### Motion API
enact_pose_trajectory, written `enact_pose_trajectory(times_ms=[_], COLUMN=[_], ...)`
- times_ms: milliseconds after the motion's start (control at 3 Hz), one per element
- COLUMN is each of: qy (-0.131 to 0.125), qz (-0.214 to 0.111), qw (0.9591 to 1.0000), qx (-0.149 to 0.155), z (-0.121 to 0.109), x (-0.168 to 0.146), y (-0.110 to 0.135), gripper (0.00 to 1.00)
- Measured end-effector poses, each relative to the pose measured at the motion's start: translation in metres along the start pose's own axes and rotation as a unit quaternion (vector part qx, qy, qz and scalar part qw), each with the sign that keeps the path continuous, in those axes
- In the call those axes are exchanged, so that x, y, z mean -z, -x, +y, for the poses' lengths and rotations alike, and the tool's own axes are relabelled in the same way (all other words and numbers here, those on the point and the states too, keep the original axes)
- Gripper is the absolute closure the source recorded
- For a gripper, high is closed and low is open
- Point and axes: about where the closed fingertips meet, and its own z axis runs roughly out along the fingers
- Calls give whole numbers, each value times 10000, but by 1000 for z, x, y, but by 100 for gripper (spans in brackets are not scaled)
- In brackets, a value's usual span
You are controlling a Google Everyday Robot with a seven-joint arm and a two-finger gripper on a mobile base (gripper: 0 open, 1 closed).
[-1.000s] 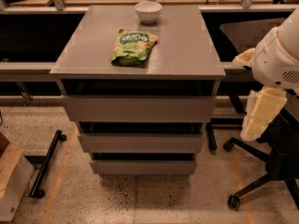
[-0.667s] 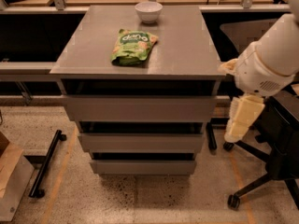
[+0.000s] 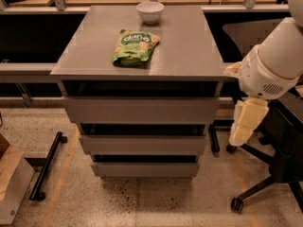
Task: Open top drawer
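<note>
The flat, handleless matte grey top drawer could be slipped off by the cream gripper, which was held to its right, its fingers apart.

Gripper hangs just off the right end of the top drawer; whether it touches the cabinet cannot be told. The white arm above it is cut off by the right edge. The drawer's interior is hidden behind its flat front and under the cabinet top; only a dark gap shows above the front. Lettering on the green bag cannot be read. Black chair base, near right, sits partly behind the arm and is cut by the right edge. Wooden box, near left, is cut by the left edge.
</note>
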Motion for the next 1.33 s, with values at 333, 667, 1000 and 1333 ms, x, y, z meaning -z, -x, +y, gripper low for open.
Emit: enact_pose_trajectory(times_ms=[333,667,1000,1333], qy=[53,95,82,13], qz=[-44,-153,-243,-365], qw=[9997,9994,9991,9987], qx=[-215,-301,-337,-354], z=[3,-2,-9,-24], x=[-18,-43,-65,-83], y=[-4,-5,-7,-8], gripper=[0,0,0,0])
